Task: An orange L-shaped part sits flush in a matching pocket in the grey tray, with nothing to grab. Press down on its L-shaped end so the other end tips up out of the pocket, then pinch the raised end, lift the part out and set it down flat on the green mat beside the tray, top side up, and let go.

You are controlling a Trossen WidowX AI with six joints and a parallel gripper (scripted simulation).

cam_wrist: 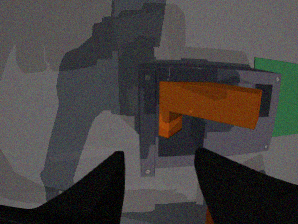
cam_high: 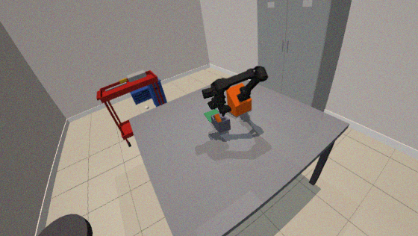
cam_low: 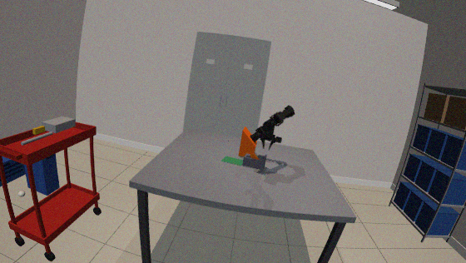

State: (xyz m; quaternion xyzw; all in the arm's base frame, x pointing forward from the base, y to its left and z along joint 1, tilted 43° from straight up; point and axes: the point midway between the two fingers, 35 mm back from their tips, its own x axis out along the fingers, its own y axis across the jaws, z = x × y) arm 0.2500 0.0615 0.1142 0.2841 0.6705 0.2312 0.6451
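Two black fingers fill the bottom of my wrist view, half spread with nothing between them, so the gripper [cam_wrist: 160, 192] holds nothing. Beyond them, centre right of that frame, the orange L-shaped part [cam_wrist: 209, 104] lies in its pocket in the grey tray [cam_wrist: 266, 132], long bar running left to right, the short foot of the L hanging down at its left end. Its right end is tipped up out of the pocket. I judge the task past its first step: the gripper hovers above the tray and the press has landed. In the top view the gripper [cam_high: 223, 108] hangs just over the tray [cam_high: 223, 125] at frame centre. Next move, as I read it: shift over to pinch the raised right end. The green mat [cam_wrist: 282, 96] shows at the right edge of the wrist view, just beside the tray, so the carry is short. Surroundings: the arm's orange base [cam_high: 239, 98] stands close behind the tray; a red cart [cam_low: 46, 175] at left and blue shelving [cam_low: 437, 175] at right are well apart on the floor. Nothing that I can see stands between gripper and part.
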